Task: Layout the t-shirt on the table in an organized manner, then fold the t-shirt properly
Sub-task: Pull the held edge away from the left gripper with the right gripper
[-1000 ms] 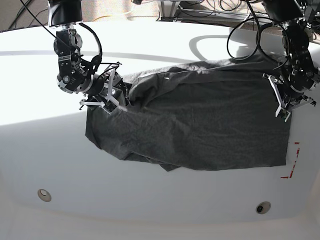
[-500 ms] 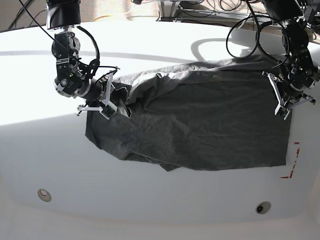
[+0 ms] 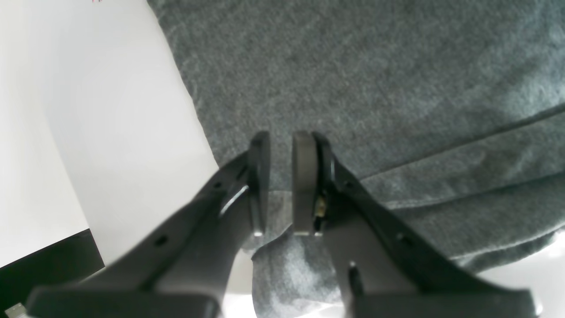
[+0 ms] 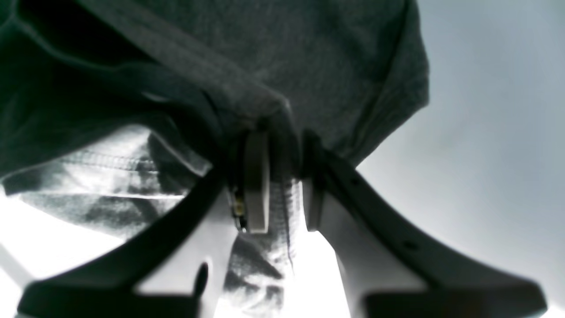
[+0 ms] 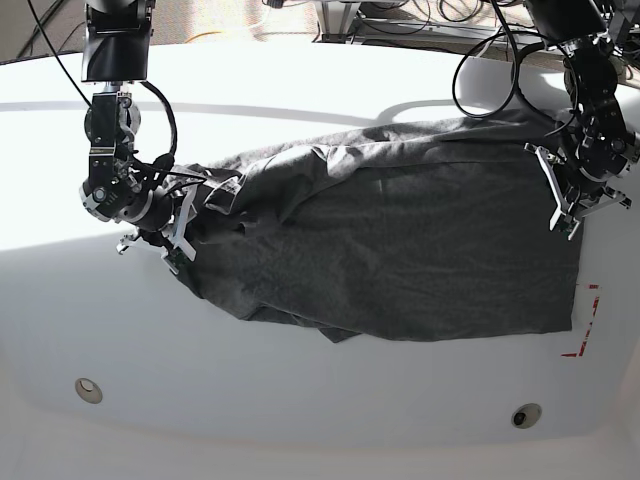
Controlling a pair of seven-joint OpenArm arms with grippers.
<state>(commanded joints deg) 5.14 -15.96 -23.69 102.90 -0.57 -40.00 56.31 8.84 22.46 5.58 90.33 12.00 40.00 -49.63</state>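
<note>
The table [image 5: 330, 420] carries the t-shirt [image 5: 400, 250] spread across its centre, long axis running 3 to 9 o'clock. Note that only one end is held: your right gripper [image 5: 175, 232] is clamped on bunched cloth at 9 o'clock, your left gripper [image 5: 578, 200] is open over the cloth near the edge at 3 o'clock. Pull outward along that axis; the 9 o'clock end is rumpled.

Robotics lab: white table [image 5: 320, 90], cable bundles [image 5: 440, 12] behind.
</note>
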